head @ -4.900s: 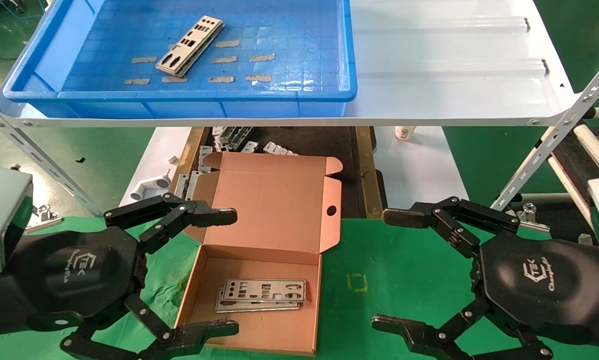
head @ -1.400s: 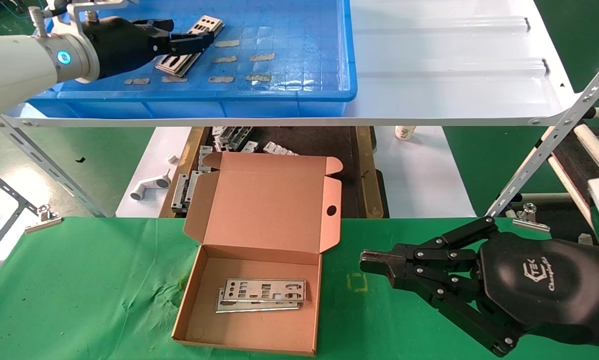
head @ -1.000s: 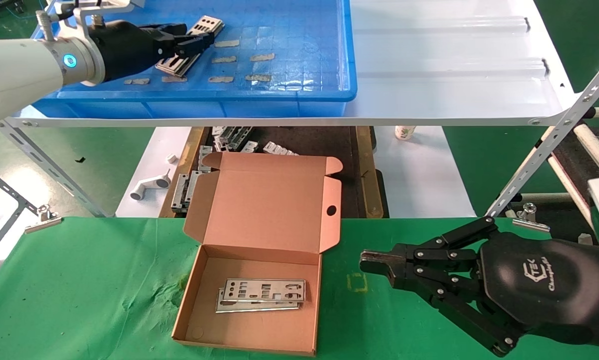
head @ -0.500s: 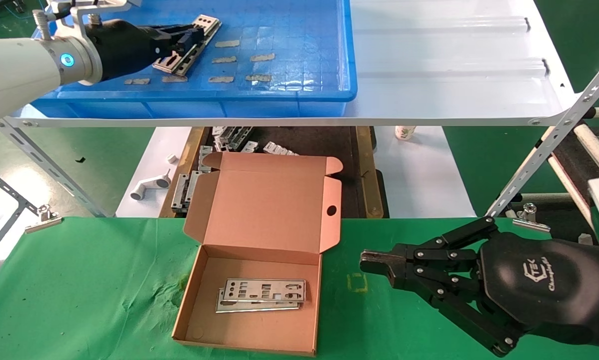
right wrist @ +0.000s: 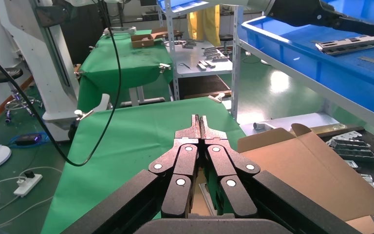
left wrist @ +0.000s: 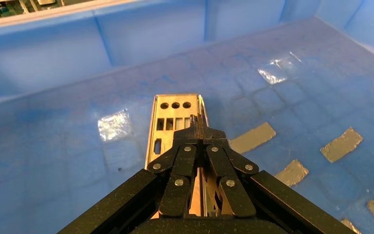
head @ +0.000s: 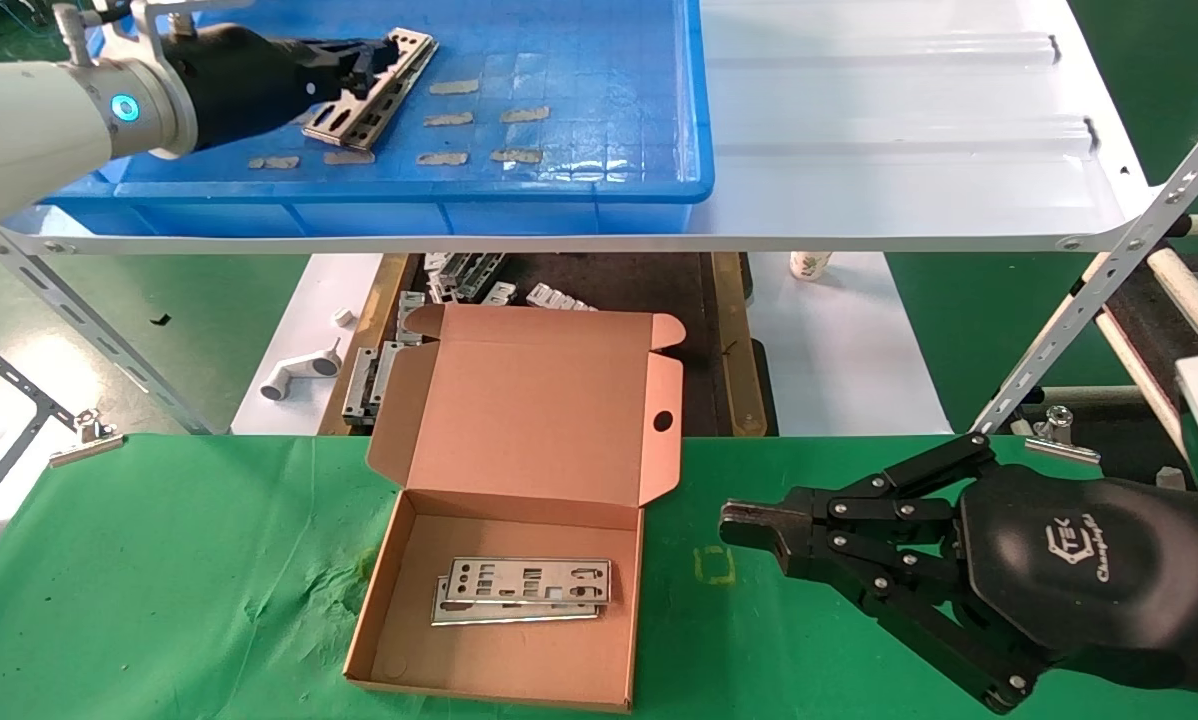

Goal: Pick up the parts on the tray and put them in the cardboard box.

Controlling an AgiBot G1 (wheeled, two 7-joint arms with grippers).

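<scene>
Silver part (head: 371, 88) sits clamped by its edge in my left gripper (head: 364, 68), still flat on the tray (head: 599, 185) floor, ready to lift toward the box (head: 519, 540), while my right gripper (head: 749, 527) idles clenched over the cloth right of the box.

Left gripper (head: 371, 62) went from hovering open beside the box (head: 519, 520) near the green cloth up into the tray (head: 599, 120), where it now sits with fingers pinched together on a part (head: 384, 85). That part lay flat on the tray floor earlier; now it still lies flat but has shifted slightly toward the tray's left. Right gripper (head: 749, 525) was open wide at first, closed by the next earlier picture, and its fingers now press together low over the cloth right of the box.
</scene>
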